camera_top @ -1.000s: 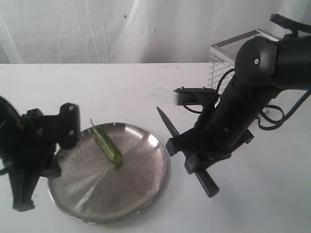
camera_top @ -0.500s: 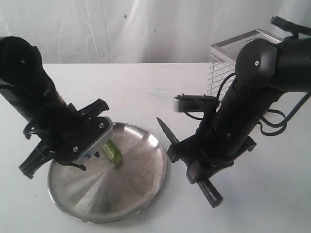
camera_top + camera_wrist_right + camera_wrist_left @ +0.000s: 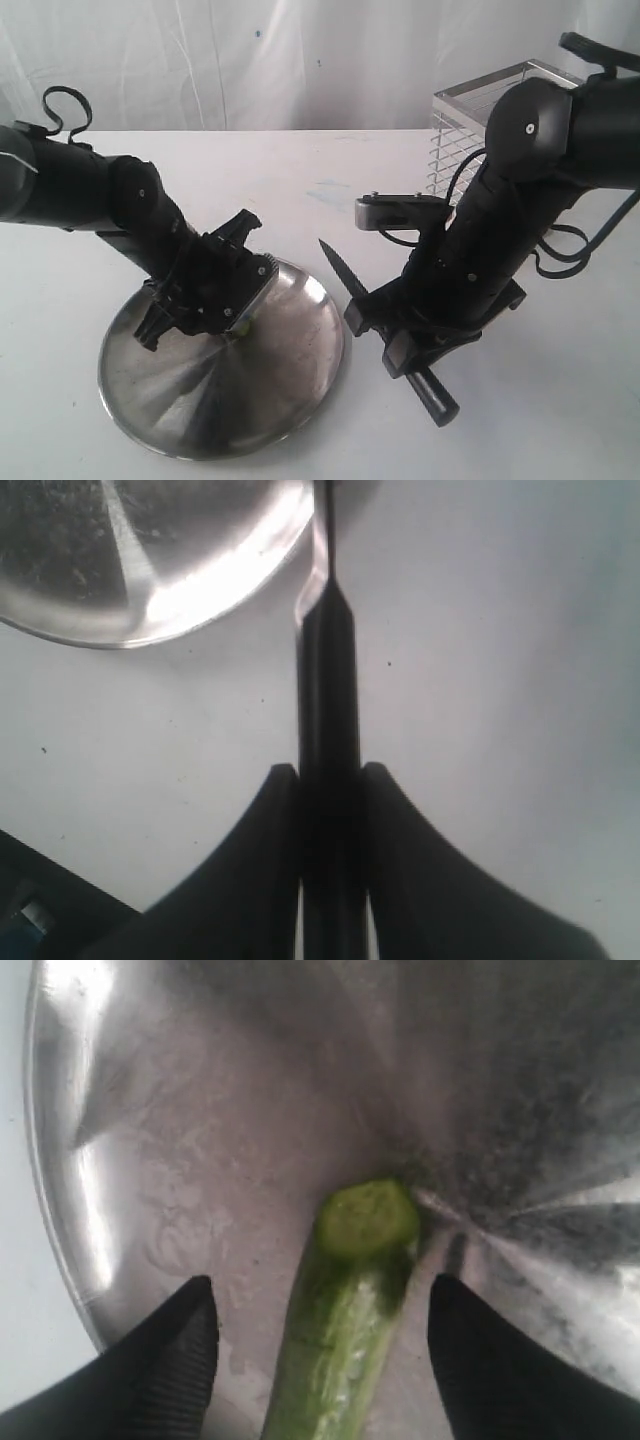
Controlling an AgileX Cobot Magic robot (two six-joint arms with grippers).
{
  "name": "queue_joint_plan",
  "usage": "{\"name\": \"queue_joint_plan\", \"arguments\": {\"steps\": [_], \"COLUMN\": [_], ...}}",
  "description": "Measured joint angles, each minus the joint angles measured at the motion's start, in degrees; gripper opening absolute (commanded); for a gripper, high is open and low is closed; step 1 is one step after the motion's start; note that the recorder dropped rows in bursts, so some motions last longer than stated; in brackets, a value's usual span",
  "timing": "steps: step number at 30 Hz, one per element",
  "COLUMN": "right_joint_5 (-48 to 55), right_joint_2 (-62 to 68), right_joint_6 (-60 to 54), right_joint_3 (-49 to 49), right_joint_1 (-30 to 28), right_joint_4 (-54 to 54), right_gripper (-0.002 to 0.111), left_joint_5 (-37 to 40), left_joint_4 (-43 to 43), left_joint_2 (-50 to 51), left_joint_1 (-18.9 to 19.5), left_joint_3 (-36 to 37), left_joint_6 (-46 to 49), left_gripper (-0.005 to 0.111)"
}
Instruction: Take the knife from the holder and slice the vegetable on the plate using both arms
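Vegetable [image 3: 338, 1332] on plate [image 3: 150, 1160], between released left hand [image 3: 320, 1288] | right hand [image 3: 328, 772] grasping knife [image 3: 328, 680]

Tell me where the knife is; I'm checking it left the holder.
Exterior view, right side: the knife is clamped in the right end effector, clear of the holder behind it, its blade beside the plate.

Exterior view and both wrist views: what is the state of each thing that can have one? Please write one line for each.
Left end effector: open, one finger on each side of the vegetable, not touching it.
Right end effector: shut on the knife handle.
Knife: held, out of the basket, blade pointing toward the plate.
Vegetable: lying on the plate, not cut yet.
Plate: flat on the table.
Basket: upright.
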Motion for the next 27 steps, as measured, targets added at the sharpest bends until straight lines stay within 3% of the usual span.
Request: {"name": "queue_joint_plan", "arguments": {"steps": [2,3,4,5,7,10,14,15,17,27], "right_joint_5": [0.0,0.0,0.0,0.0,0.5,0.7,0.4,0.0,-0.7,-1.7], "right_joint_2": [0.0,0.0,0.0,0.0,0.0,0.0,0.0,0.0,0.0,0.0], "right_joint_6": [-0.7,-1.2,-2.4,-3.1,-5.7,-7.4,-7.4,-7.4,-7.4,-5.3], "right_joint_3": [0.0,0.0,0.0,0.0,0.0,0.0,0.0,0.0,0.0,0.0], "right_joint_1": [0.0,0.0,0.0,0.0,0.0,0.0,0.0,0.0,0.0,0.0], "right_joint_4": [0.6,1.3,3.1,4.2,7.9,10.3,10.5,10.6,10.6,10.1], "right_gripper": [0.0,0.0,0.0,0.0,0.0,0.0,0.0,0.0,0.0,0.0], "left_joint_5": [2.0,2.9,5.8,7.4,10.9,12.3,14.6,18.0,24.7,26.2], "left_joint_4": [0.0,-0.2,-0.4,-0.4,-0.5,-0.5,4.2,7.3,10.8,1.7], "left_joint_2": [1.8,2.3,3.4,3.8,4.6,4.6,4.1,3.8,3.3,3.3], "left_joint_1": [0.0,0.0,0.0,0.0,0.0,0.0,0.0,0.0,0.0,0.0], "left_joint_3": [-3.0,-3.9,-5.8,-6.6,-8.5,-9.6,-13.4,-14.7,-15.4,-15.4], "left_joint_6": [0.0,-0.2,-1.0,-1.6,-4.3,-11.2,-37.1,-45.1,-51.0,-58.3], "left_gripper": [0.053,0.038,0.03,0.012,0.0,0.0,0.0,0.0,0.0,0.0]}}
